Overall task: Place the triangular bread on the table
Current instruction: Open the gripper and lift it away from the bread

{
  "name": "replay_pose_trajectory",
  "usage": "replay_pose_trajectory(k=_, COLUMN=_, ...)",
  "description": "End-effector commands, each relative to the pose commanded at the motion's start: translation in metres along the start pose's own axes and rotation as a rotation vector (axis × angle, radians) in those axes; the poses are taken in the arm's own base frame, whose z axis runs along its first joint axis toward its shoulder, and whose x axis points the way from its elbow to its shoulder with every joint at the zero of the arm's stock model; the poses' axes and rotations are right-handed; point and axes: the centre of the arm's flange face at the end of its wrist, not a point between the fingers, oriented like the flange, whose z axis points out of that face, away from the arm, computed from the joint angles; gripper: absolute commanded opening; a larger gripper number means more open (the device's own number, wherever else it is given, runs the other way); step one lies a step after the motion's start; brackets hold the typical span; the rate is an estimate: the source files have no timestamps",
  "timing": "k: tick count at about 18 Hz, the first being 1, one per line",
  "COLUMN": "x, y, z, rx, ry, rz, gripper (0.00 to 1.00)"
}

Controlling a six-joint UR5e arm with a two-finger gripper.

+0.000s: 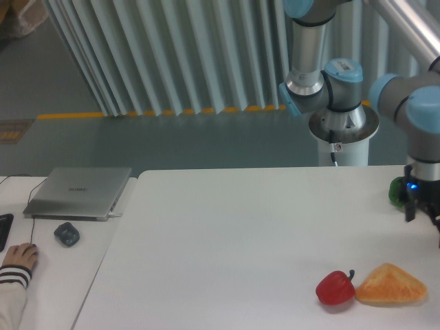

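Observation:
The triangular bread [390, 285], a golden-orange wedge, lies flat on the white table [227, 240] near its front right. My gripper [424, 214] hangs above and behind the bread at the frame's right edge, well apart from it. Its dark fingers [410, 208] stand apart with nothing between them. The gripper is partly cut off by the frame edge.
A red bell pepper [335, 289] lies touching the bread's left side. A green object [395, 191] sits just behind the gripper. On the adjoining desk at left are a grey laptop [79, 192], a dark mouse [67, 234] and a person's hand [19, 258].

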Motion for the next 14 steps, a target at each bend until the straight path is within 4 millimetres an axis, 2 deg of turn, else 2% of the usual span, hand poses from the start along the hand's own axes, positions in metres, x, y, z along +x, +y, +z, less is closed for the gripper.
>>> replay_pose_trajectory(k=3, x=-0.005, y=0.022, z=-0.013, rx=-0.012, ry=-0.007, rz=0.106, gripper=1.0)
replay_pose_trajectory(k=5, x=-0.004, y=0.029, z=-0.014, rx=-0.017, ry=0.011, rz=0.123, gripper=1.0)
replay_pose_trajectory(k=14, x=-0.003, y=0.028, z=-0.007, rx=-0.013, ry=0.024, rz=0.123, gripper=1.0)
